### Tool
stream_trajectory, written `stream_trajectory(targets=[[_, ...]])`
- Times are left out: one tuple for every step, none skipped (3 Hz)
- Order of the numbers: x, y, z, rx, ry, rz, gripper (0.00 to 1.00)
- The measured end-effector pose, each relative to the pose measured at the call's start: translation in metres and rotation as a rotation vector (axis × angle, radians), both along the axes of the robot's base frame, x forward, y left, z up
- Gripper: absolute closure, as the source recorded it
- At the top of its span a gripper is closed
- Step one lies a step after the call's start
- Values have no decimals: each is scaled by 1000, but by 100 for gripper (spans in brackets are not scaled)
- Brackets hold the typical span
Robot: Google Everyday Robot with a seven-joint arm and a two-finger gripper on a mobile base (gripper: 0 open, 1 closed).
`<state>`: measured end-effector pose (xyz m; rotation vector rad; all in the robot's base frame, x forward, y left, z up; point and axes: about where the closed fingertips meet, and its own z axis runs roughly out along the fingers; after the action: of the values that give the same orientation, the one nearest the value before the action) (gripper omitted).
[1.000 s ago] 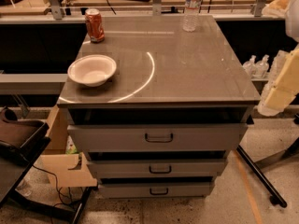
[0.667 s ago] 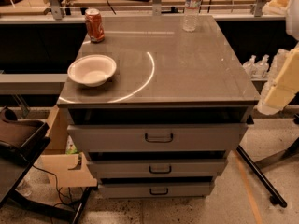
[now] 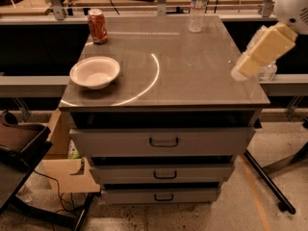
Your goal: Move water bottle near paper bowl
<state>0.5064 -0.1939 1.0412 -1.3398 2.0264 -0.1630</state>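
**Bottle** (image 3: 197, 8): clear plastic with a white cap. It stands upright at the far edge of the cabinet top (image 3: 192, 66), right of centre, with its long axis vertical. Nothing touches it.

**Bowl** (image 3: 95, 72): white and shallow, mouth up, on the near-left part of the same top. It is well apart from the bottle, and the two lie on a diagonal across the surface.

**Gripper** (image 3: 239, 72): at the end of a cream-coloured arm that comes in from the upper right. It hangs over the right edge of the top, toward the near side, and holds nothing that can be seen. Whether it is open or closed cannot be told.

**Key relation:** as seen by the camera, the bottle lies beyond the gripper and to its left, near the far edge, with bare surface between them. The bowl lies on the opposite side, far to the left of the gripper and nearer the front.

**Judgement:** the reach would go away from the camera first, toward the bottle. Because the bottle is upright, a sideways grasp around its body seems apt. The carry would then run diagonally, forward and left, to the bowl.

**Can** (image 3: 97, 26): orange-red and upright at the far left, just behind the bowl. It probably sits beside the carry path rather than in it.

**Risk:** the bottle is tall and narrow, so a glancing approach could tip it.
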Motion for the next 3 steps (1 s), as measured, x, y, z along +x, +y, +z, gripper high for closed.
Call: stream_trajectory(targets=[[59, 5, 10, 158, -98, -99, 0], [112, 11, 24, 299, -192, -185, 0], [143, 20, 27, 410, -230, -261, 0]])
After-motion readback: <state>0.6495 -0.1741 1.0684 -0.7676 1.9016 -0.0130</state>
